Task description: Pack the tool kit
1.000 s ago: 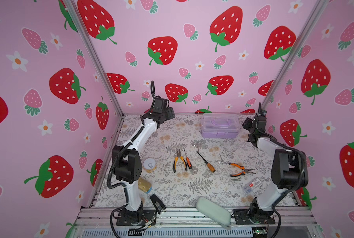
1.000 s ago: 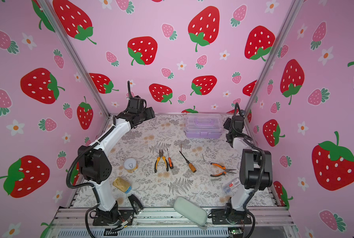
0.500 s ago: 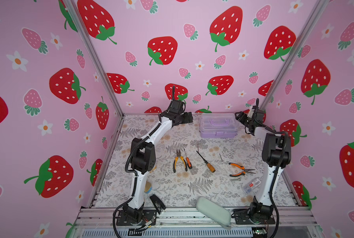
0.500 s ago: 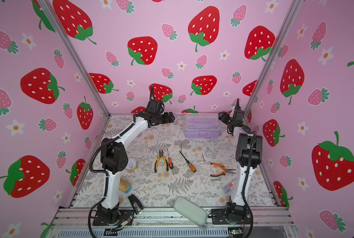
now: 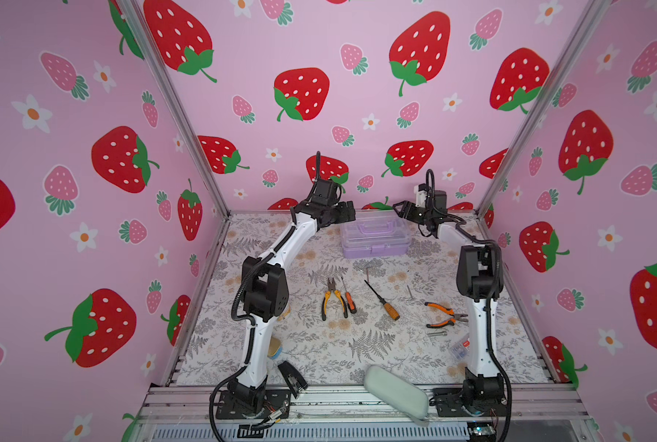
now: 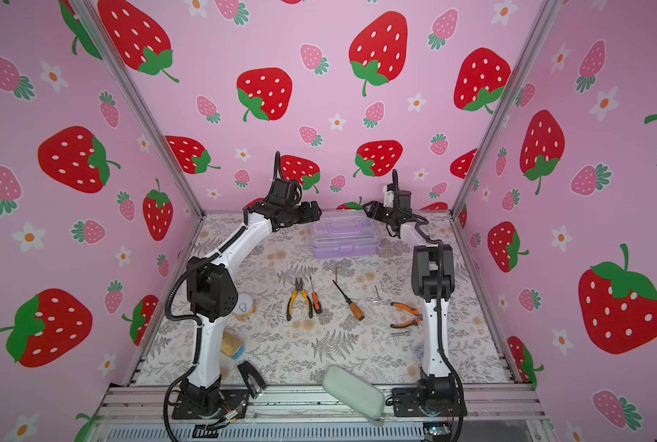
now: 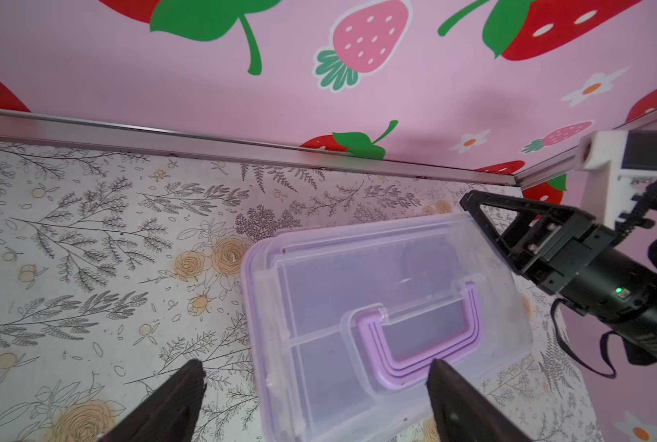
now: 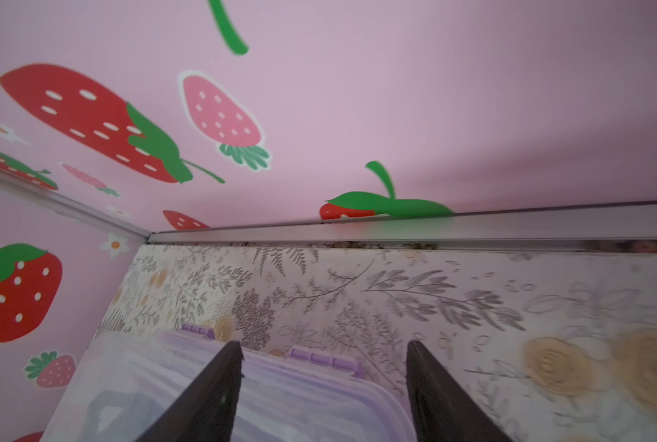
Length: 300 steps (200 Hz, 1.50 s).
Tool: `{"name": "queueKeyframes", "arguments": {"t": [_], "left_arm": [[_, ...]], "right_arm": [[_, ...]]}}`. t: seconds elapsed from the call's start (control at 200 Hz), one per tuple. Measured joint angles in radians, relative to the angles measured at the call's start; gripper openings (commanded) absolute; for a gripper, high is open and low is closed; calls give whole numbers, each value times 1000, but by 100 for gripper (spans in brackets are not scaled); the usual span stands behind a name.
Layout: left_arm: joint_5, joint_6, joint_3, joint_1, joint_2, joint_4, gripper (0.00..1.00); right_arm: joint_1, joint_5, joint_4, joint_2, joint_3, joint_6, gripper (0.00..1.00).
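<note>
Kit: the tool kit sits shut at the back of the bench, its clear lid down on the lilac base. It lies between and below my two sets of jaws.

Left side: my left jaws stand wide and hold nothing. In the left wrist view one fingertip hangs over the lid beside the lilac handle. The other fingertip hangs over bare bench just off the end of the tool kit.

Right side: my right jaws are parted and hold nothing. In the right wrist view one fingertip lies over a corner of the tool kit and the other over bare bench. The lilac hinges show just ahead of the tips. I cannot tell whether the tip touches the lid.

Loose tools: all lie on the bench well behind both sets of jaws, towards the arm bases. They are the yellow-handled pliers, the small screwdriver just beside them, the long screwdriver, two hex keys and the orange-handled pliers.

Bystanders: the pale green pouch lies at the bench's front edge. Two gold tins sit by the left arm.
</note>
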State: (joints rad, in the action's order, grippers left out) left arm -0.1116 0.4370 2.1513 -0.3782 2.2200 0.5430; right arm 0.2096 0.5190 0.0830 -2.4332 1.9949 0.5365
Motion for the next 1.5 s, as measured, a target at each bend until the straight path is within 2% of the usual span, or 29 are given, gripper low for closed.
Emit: {"name": "queueKeyframes", "arguments": {"t": [0.22, 0.31, 0.42, 0.48, 0.53, 0.56, 0.58, 0.585, 0.655, 0.785, 0.945, 1.161, 1.501], "left_arm": [[20, -8, 0, 60, 0, 5, 94], [27, -17, 41, 85, 19, 18, 93], [30, -27, 157, 113, 90, 23, 81], [22, -32, 201, 125, 126, 22, 71], [16, -37, 220, 131, 146, 20, 67], [10, -39, 226, 135, 159, 19, 66], [4, -40, 230, 137, 166, 17, 65], [2, -40, 230, 138, 169, 16, 65], [-21, -41, 238, 141, 192, 5, 62], [-67, -39, 238, 140, 229, -32, 60], [-132, -13, 243, 140, 269, -112, 61], [-200, 56, 266, 141, 335, -206, 65], [-319, 146, 268, 157, 374, -267, 59]], "right_arm": [[64, -12, -61, -17, 52, -23, 75], [59, -64, -53, 29, -10, -42, 75], [51, -137, -40, 182, -211, -68, 76], [49, -177, -16, 291, -349, -80, 74], [45, -212, -2, 384, -454, -92, 68], [44, -228, 9, 430, -505, -96, 59], [43, -238, 20, 462, -541, -98, 47], [43, -242, 21, 470, -549, -97, 42], [44, -274, 45, 561, -644, -113, 17], [52, -302, 67, 657, -773, -107, 0], [92, -314, 61, 659, -859, -111, 0], [145, -274, 52, 574, -857, -101, 0], [146, -249, -11, 324, -591, -87, 0]]}}
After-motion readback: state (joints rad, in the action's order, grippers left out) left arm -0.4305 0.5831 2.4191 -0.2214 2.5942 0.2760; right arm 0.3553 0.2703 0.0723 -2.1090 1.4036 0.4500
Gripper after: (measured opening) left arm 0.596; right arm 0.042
